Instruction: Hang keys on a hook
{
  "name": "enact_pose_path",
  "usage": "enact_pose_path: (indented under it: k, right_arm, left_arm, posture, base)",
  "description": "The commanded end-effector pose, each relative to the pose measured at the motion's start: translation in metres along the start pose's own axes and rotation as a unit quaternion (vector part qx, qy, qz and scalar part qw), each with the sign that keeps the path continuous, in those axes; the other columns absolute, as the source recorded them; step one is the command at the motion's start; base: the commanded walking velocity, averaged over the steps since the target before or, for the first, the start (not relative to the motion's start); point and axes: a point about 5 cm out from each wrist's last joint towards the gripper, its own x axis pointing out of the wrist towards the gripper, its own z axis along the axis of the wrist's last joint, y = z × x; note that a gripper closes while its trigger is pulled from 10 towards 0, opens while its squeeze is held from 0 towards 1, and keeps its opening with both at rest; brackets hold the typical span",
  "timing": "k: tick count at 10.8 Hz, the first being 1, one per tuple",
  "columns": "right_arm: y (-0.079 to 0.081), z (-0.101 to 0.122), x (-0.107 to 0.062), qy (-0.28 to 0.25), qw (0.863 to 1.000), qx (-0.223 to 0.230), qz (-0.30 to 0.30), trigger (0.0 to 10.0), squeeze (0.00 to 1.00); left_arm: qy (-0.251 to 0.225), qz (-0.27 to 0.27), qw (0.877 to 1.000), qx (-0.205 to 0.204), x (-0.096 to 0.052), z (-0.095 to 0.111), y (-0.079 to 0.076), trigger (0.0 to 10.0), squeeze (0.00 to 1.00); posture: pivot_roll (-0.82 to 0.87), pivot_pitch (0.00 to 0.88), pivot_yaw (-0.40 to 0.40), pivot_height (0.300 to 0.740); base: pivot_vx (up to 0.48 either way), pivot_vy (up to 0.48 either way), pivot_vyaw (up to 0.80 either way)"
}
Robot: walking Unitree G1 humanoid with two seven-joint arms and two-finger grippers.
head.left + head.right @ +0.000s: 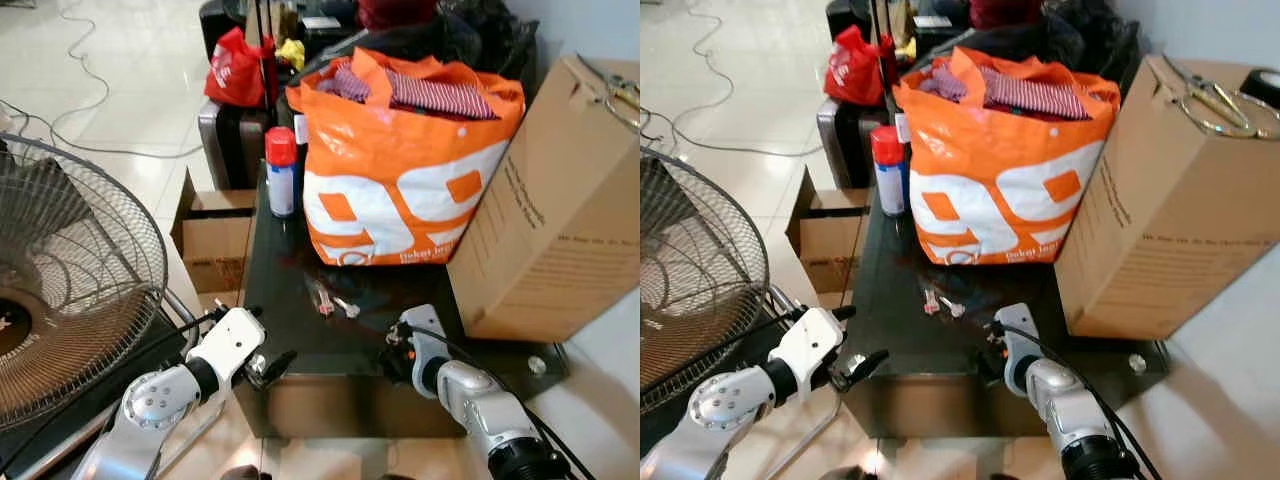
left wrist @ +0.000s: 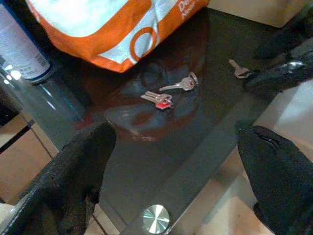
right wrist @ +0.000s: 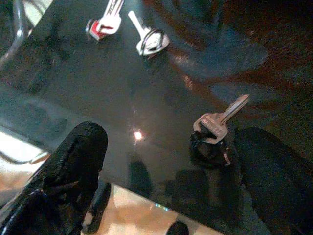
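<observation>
The right tool [image 3: 161,161], fingers apart, hovers at the near edge of the dark glass counter [image 1: 300,340] beside a single key [image 3: 217,122]; the left tool [image 2: 171,161] is equally spread. Two keys [image 1: 330,302] lie before the orange bag [image 1: 400,170]. Nothing lifted yet; no hook visible.

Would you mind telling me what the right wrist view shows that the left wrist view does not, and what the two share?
Right wrist alone: the single key's black fob beside a right gripper finger, open. Left wrist alone: the orange bag, spray can, a round table fitting and the open left gripper. Shared: the dark glass table, the red-tagged keys and the ringed key.
</observation>
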Motion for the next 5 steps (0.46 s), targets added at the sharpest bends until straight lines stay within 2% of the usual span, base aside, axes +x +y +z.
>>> enact_pose_path:
  k: [1,3,4,5]
  right_arm:
    - [-0.0018,0.0042,0.0012,-0.009,1.000,0.000,-0.008,10.0,0.00]
    - [-0.0012,0.0076,0.0063,-0.018,0.999,-0.003,-0.028,9.6,0.00]
    - [-0.0022,0.0044,0.0085,-0.008,0.999,-0.019,-0.038,4.0,0.00]
    - [-0.0021,0.0040,0.0093,-0.007,0.999,-0.019,-0.039,2.1,0.00]
  left_arm:
    - [-0.001,-0.005,1.000,0.000,-0.0019,0.0016,-0.0012,10.0,0.00]
    - [0.002,-0.008,1.000,0.002,-0.0033,0.0023,-0.0014,10.0,0.00]
    - [0.003,-0.010,1.000,0.003,-0.0033,0.0031,-0.0015,10.0,0.00]
    - [0.003,-0.010,1.000,0.003,-0.0031,0.0036,-0.0013,10.0,0.00]
  posture:
    - [0.01,0.115,-0.007,0.740]
    - [0.01,0.121,-0.003,0.740]
    - [0.01,0.125,-0.001,0.740]
    - [0.01,0.128,-0.001,0.740]
  base:
    - [0.000,0.000,0.00]
    - [0.000,0.000,0.00]
    - [0.000,0.000,0.00]
    - [0.000,0.000,0.00]
